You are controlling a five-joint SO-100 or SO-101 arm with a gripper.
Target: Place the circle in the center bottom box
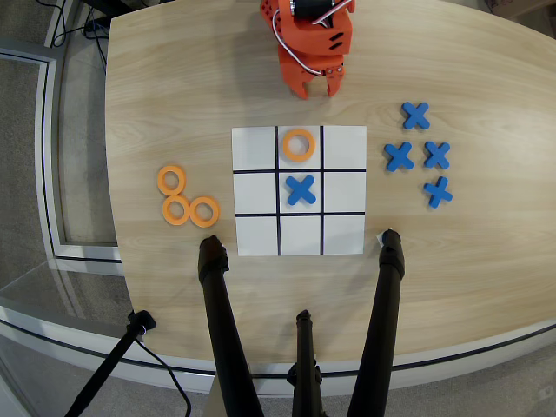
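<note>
Orange ring (298,144) lies flat in middle box of grid row nearest robot base (300,132), overhead view. Gripper (318,89) hovers just beyond grid edge, jaws slightly parted, holding nothing. Ring likely light, stiff, thin (probably plastic or foam); best pinched across one side of rim, finger through hole. Three spare rings (188,199) sit left of grid.

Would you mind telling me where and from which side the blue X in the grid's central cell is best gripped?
Probably from straight above. The blue X lies flat in the central cell, alone there, so nothing crowds it. Its arms are thin bars: close the pincer across one arm near the crossing, with the fingers dropping into the open notches on either side. A side approach looks poor, since the piece sits low on the sheet.
</note>
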